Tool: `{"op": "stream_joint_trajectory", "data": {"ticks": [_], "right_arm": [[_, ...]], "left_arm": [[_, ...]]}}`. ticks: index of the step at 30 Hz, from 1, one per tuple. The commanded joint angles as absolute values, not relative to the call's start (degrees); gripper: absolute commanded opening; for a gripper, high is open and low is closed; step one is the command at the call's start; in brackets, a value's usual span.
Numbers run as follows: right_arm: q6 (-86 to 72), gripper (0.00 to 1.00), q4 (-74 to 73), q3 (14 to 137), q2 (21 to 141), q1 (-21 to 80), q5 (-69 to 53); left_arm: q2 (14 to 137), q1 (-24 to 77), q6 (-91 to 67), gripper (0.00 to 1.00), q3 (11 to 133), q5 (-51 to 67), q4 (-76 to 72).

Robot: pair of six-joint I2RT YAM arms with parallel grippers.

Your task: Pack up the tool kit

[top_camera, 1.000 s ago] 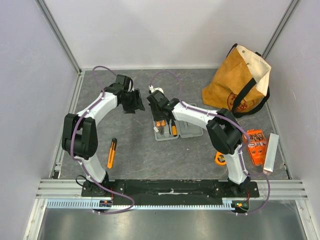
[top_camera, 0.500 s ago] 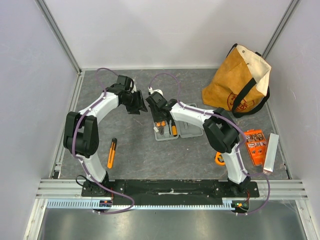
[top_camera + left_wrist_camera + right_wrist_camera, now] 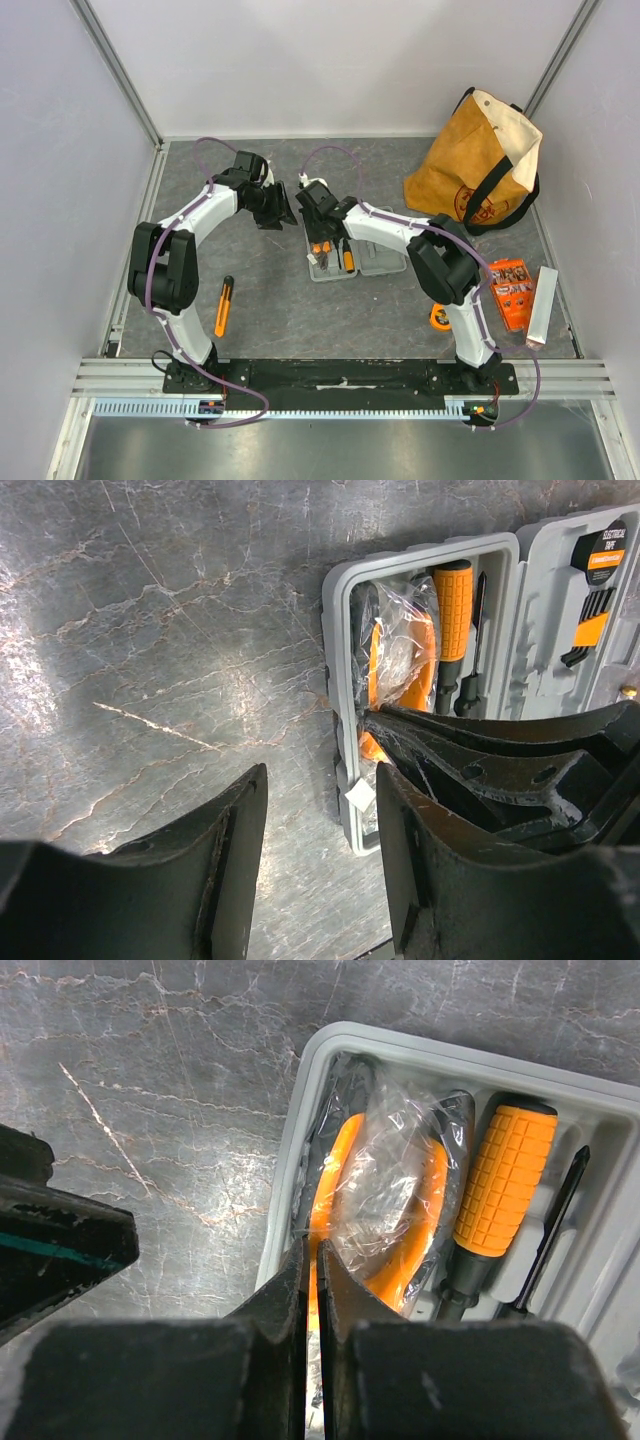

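Top external view: the tool kit lies open and flat at mid-table, between the two arms' bases, both grey halves facing up. Left wrist view: the left half holds a pair of orange-handled pliers under a crumpled clear plastic wrap, with an orange-gripped screwdriver seated alongside and a thin black driver next to it. The right half carries moulded slots and a black roll of electrical tape. The right gripper is closed to a sliver, its tips at the near edge of the wrap over the left half. Whether it pinches the film cannot be told. The left gripper is half open and holds nothing, hanging over bare table just beside the kit's left wall. An orange-and-black knife lies loose on the table, well apart from the kit on the left.
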State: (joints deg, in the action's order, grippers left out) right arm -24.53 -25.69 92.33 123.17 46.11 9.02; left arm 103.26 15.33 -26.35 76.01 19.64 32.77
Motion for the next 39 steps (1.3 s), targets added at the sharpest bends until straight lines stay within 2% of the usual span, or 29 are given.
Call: {"op": "stream_joint_trajectory", "data": {"ticks": [1,9,14,22,27,31,39], "right_arm": [[-24.52,0.07,-34.63,83.94,133.68,46.67,0.18],[-25.92,0.06,-34.19,82.70,133.25,46.41,2.63],[-28.21,0.24,-33.05,88.49,128.50,46.49,7.81],[-30.85,0.36,-32.00,101.42,125.43,46.32,11.42],[-31.55,0.57,-29.98,102.22,119.98,46.23,13.97],[-31.47,0.71,-28.74,99.76,114.54,46.06,15.99],[-31.55,0.75,-27.86,91.15,107.50,45.00,14.24]], "left_arm": [[103.18,15.12,-26.98,0.54,77.43,21.18,31.38],[103.18,15.29,-27.07,0.53,76.99,21.27,31.38],[102.48,15.21,-26.98,0.54,76.82,21.10,31.03],[98.88,15.03,-26.46,0.62,77.87,14.07,33.39],[94.76,14.77,-25.58,0.65,75.59,6.43,37.08],[90.36,13.98,-26.72,0.67,69.01,-1.74,39.81],[80.87,11.95,-28.21,0.73,54.33,-5.71,43.85]]}}
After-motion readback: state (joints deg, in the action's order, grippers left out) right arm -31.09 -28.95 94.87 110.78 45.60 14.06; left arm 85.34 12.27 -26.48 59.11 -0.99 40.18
